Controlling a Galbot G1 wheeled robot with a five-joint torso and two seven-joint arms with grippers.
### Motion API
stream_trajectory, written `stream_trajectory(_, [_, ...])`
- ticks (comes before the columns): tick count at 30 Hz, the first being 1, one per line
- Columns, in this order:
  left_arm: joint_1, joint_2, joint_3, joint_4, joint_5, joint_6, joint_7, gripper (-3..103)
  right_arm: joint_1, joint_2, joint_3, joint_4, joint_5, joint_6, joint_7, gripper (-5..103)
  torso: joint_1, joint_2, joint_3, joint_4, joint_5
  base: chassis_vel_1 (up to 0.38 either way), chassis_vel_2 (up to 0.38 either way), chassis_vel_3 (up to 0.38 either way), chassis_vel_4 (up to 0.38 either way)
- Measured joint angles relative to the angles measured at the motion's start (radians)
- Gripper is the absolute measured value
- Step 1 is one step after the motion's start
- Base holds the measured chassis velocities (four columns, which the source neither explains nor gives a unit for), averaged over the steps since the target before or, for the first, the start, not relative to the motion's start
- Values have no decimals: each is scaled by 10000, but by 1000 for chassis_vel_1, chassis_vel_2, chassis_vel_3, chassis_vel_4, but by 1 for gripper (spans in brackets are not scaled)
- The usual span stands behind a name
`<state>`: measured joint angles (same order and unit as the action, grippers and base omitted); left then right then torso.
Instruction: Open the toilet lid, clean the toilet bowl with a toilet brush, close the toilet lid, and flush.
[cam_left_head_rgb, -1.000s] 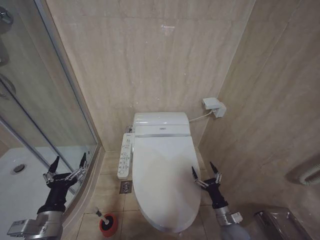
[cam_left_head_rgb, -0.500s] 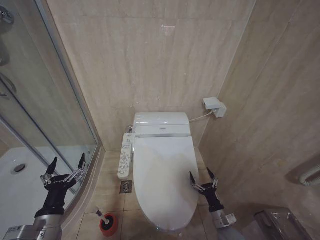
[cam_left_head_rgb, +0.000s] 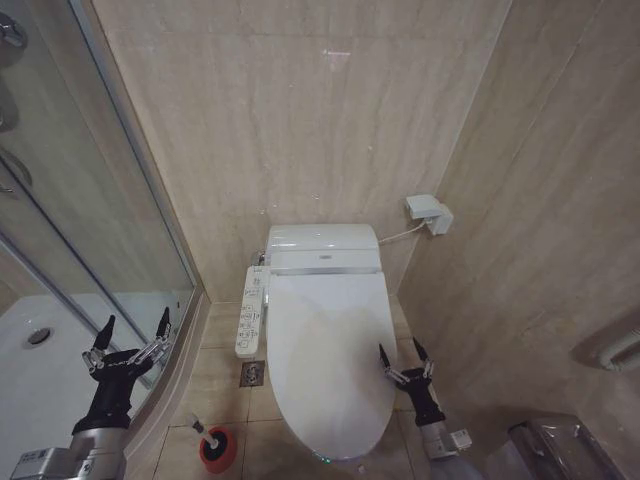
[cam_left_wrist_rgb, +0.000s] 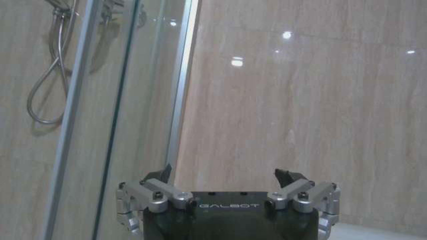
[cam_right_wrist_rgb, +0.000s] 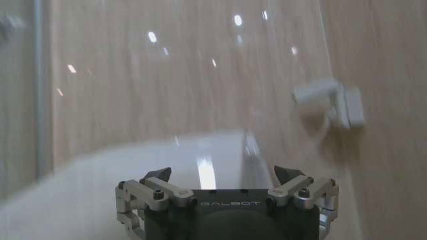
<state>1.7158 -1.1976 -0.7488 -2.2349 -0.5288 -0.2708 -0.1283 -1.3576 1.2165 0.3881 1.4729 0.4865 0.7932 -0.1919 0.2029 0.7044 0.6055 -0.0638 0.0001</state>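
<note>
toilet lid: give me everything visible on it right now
The toilet lid is a glossy white plastic oval, shut flat over the bowl, narrow end toward the robot. It hinges below the tank unit; the button panel runs along its left. The right hand, open, hangs beside its right edge, not visibly touching.

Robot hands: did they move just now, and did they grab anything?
The right gripper slid down beside the closed toilet lid, open and empty. The left gripper barely moved, open and empty by the shower glass. Lid and toilet brush stayed put.
</note>
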Motion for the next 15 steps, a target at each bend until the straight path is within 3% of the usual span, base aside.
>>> stream_trajectory(8, [-41, -69, 160, -12, 314, -138, -10, 100, -191, -556, 420, 1382, 208, 273, -115, 100, 0, 0, 0, -3, 0, 0, 0, 0, 0])
stream_trajectory(15, [-299, -77, 219, 366, 403, -186, -6, 100, 56, -499, 720, 2432, 449, -179, 334, 100, 1, 0, 0, -2, 0, 0, 0, 0, 0])
